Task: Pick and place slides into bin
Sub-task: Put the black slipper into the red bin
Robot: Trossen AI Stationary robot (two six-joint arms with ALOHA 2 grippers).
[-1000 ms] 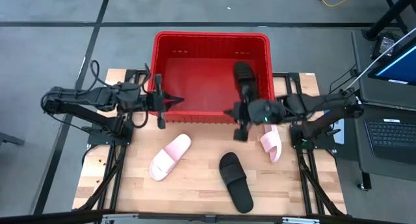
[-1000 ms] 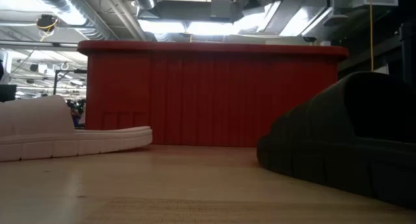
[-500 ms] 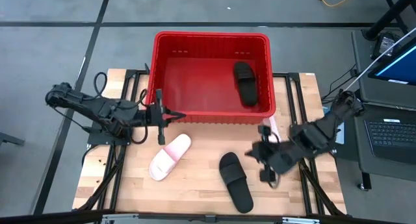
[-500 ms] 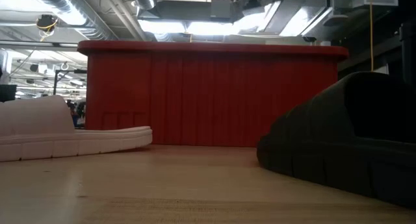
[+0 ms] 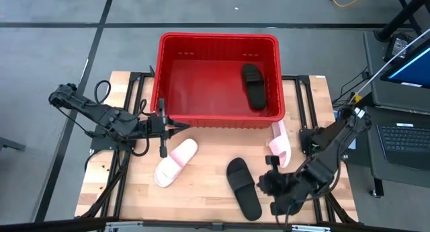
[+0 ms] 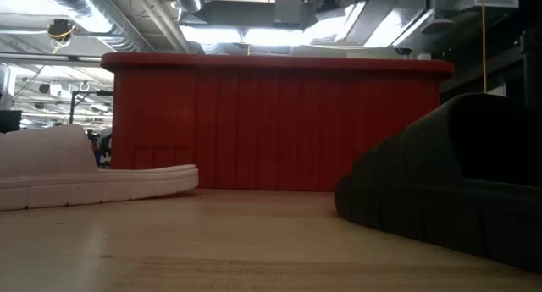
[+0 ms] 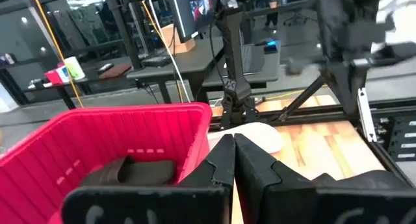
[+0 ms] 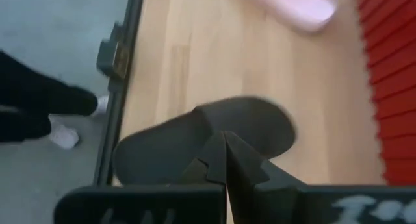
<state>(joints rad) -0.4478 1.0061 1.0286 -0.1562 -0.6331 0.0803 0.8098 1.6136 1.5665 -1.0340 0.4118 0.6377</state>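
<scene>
Slides: one black slide lies inside the bin, at its right wall; three lie on the table.
Left gripper: fingers pressed together, holding nothing; it hovers just before the bin's front wall, above the heel end of the left pink slide.
Left pink slide: flat on the wood, diagonal, just below and beside the left gripper.
Bin: red, ribbed walls, standing at the far edge of the table, between the two arms.
Black slide on table: left of the right gripper, near it, apart from the bin.
Right gripper: closed, empty, well above the table near the front edge, pointing toward the black slide.
Right pink slide: beyond the right gripper, close to the bin's right front corner.
Surface: pale wooden table, bare between the slides.
Room: grey floor; desk with laptop at right.
</scene>
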